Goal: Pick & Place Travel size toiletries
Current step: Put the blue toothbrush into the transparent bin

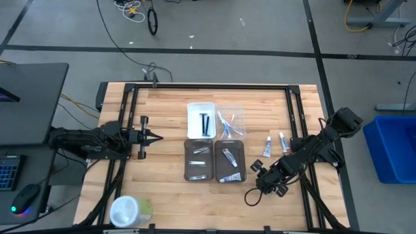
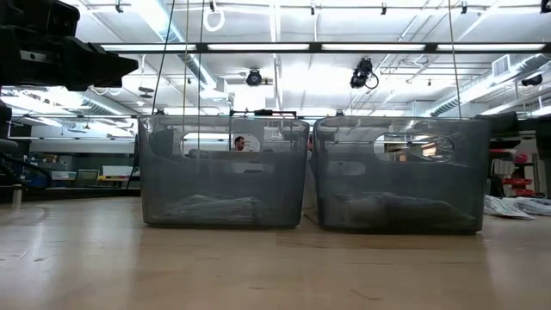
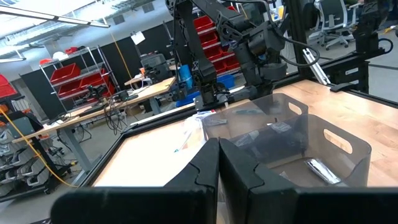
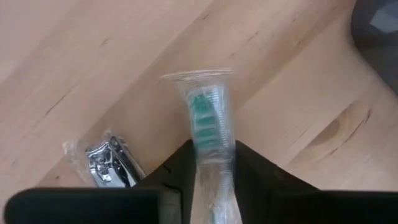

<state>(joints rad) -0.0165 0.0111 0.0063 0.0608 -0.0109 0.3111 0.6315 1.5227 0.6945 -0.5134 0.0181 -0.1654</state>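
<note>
Toothbrush in clear wrapper (image 4: 209, 143), clamped between right gripper (image 4: 208, 165) fingers over tabletop's right half: pick step; next, lift toward clear tray behind grey ones; left gripper (image 3: 217, 165) clenched, idle.

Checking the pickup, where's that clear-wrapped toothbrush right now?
In the right wrist view, the toothbrush sits between the right gripper fingers, over bare wood beside a wrapped nail clipper.

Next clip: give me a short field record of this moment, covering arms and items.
left tool: shut, empty, over the table's left side
right tool: closed on wrapped toothbrush, right of the grey trays
beside it: wrapped nail clipper lying on the wood
grey trays: two, mid-table, small items inside
loose tubes: two, right of the trays
</note>
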